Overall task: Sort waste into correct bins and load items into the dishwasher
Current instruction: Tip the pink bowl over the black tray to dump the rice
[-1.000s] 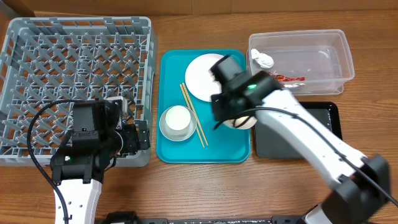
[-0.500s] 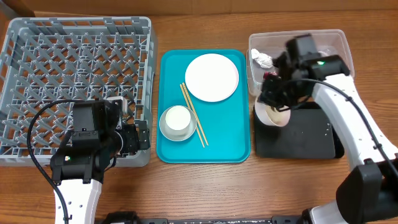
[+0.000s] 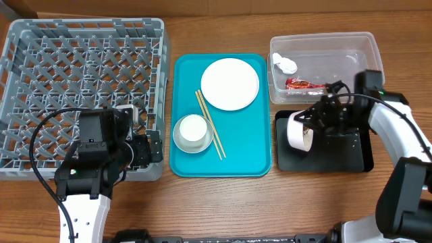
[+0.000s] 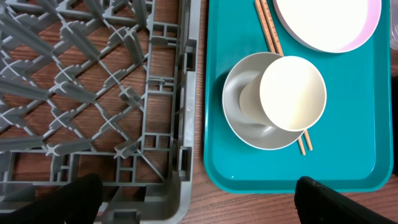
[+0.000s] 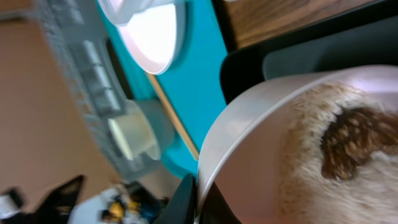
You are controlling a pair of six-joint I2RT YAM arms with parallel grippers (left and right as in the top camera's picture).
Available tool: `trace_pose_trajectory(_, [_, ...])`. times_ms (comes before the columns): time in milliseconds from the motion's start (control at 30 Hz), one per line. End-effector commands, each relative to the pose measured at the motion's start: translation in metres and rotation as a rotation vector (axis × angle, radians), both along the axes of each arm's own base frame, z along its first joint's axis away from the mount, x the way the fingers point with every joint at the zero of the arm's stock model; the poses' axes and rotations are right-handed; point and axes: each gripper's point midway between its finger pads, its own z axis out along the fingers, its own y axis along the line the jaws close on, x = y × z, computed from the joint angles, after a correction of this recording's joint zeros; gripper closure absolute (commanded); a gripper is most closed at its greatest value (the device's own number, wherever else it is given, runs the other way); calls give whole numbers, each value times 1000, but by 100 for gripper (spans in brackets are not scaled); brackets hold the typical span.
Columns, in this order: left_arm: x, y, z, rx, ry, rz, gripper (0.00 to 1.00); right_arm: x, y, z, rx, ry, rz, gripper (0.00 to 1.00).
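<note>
The right claw (image 3: 318, 121) is clenched on the rim of the small white dish (image 3: 299, 131), which hangs tipped on its side above the left end of the black tray (image 3: 341, 154). The dish sits to the left of the claw, mouth turned up and back toward the claw. In the right wrist view, rice grains (image 5: 298, 155) and the brown food scrap (image 5: 348, 143) cling to the inside of the dish. They probably need a steeper tilt or a shake to drop into the black tray directly below.

The left claw (image 3: 152, 147) is released and idle by the corner of the dish rack (image 3: 81, 67), well apart from the dish, so the right arm is the one placed for this.

Compared with 0.5 s ago, the right arm has swung clear of the clear tub (image 3: 368, 81), uncovering the red wrapper (image 3: 305, 84) beside the tissue wad (image 3: 285, 65). The dish now lies further over the black tray.
</note>
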Motion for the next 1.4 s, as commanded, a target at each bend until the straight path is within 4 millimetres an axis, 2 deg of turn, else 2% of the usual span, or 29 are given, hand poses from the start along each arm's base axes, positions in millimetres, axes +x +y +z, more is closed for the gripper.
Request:
trace_pose_trajectory(0, [4,0,11,-9,-29,5,0,-3,2,24,231,-43,-27,96])
trace_pose_trajectory(267, [4,0,11,-9,-29,5,0,-4,-22,37,456,-64,-129,96])
trace_pose_trajectory(433, [4,0,11,-9,-28,5,0,-1,-33,58,566,-121,-154,96])
trace_pose_trajectory(667, [4,0,11,-9,-29,5,0,1,-49,71,638,-158,-195,96])
trace_pose_trajectory(1167, [4,0,11,-9,-29,5,0,3,-96,72,754,88,-424,96])
trace_pose_trajectory(1367, [4,0,11,-9,-29,5,0,6,-100,72,749,72,-423,96])
